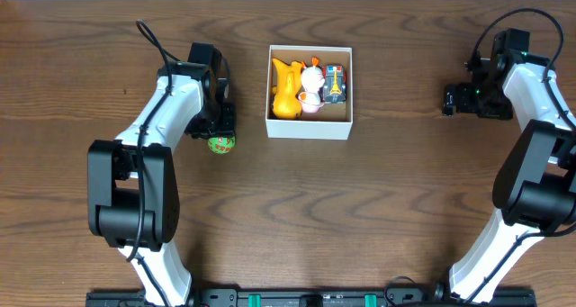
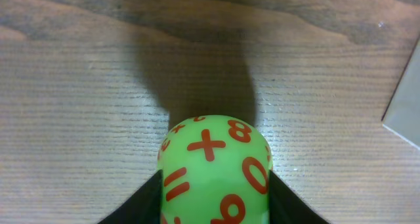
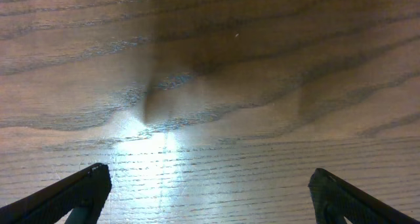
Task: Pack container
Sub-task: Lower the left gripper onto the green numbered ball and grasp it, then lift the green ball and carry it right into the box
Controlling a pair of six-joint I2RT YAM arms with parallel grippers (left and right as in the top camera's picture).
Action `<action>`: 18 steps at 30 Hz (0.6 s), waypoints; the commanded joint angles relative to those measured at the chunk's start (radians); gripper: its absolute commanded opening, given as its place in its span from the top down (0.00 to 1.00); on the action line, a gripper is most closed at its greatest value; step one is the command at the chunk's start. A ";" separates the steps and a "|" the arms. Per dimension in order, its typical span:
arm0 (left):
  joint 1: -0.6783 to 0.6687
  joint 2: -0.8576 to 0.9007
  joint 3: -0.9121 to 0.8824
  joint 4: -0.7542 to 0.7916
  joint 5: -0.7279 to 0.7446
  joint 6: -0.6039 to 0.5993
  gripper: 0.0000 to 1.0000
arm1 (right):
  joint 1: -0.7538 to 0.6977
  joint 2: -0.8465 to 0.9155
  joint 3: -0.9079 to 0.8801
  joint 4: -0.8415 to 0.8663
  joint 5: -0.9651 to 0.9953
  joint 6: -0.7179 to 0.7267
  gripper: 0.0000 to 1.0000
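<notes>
On the wooden table, we found the container at the middle, between the 2 arms and well apart from the right one. Near its left side, the left gripper stood low over the wood. Its fingers lay against both sides of a green ball marked with red digits and signs, so we took the jaws as closed on that ball. We judged the step in hand to be the pickup of 1 more toy. The next move, as we read it, called for a lift clear of the white wall, a short carry to the right and a release over free cardboard. The right gripper hung over bare wood, jaws wide, holding nothing and out of the way. Inside the container lay 3 toys: a yellow animal, a white and pink figure and a small patterned box. Only the near right corner looked free, and we thought the ball might roll there.
</notes>
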 commanded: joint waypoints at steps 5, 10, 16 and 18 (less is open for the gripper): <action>0.003 0.003 0.054 -0.041 0.003 0.002 0.94 | 0.006 -0.010 -0.003 -0.001 -0.005 0.008 0.01; 0.003 0.003 0.254 -0.140 0.084 -0.043 0.94 | 0.006 -0.010 -0.003 -0.001 -0.005 0.008 0.01; -0.013 0.003 0.526 -0.202 0.209 -0.069 0.94 | 0.006 -0.010 -0.003 -0.001 -0.005 0.008 0.01; -0.031 0.003 0.582 -0.202 0.212 -0.070 0.94 | 0.006 -0.010 -0.003 -0.001 -0.005 0.008 0.01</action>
